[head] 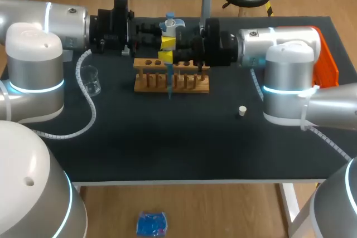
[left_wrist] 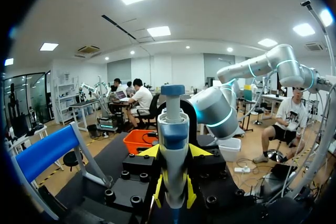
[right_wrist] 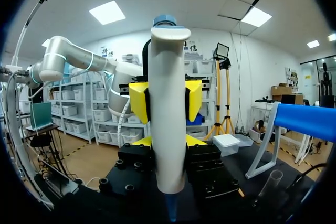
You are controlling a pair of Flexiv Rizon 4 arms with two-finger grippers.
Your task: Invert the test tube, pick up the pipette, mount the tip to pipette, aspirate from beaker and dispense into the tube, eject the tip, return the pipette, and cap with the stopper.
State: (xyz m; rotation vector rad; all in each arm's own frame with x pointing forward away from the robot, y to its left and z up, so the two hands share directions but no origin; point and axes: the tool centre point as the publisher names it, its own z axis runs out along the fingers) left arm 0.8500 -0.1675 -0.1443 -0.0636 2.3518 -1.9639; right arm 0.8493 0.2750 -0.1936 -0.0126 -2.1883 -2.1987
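Pipette [head: 170, 25] upright, clamped by left claw [left_wrist: 173, 195] and right claw [right_wrist: 167, 100].

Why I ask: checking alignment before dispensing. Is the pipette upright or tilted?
Upright: the pipette stands vertical in every view, plunger on top, lower end pointing straight down toward the wooden rack.

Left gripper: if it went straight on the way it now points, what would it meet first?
Most likely the right gripper. The left gripper points straight at it, and only the pipette it holds stands between them. Depth is unclear, yet they look very close.
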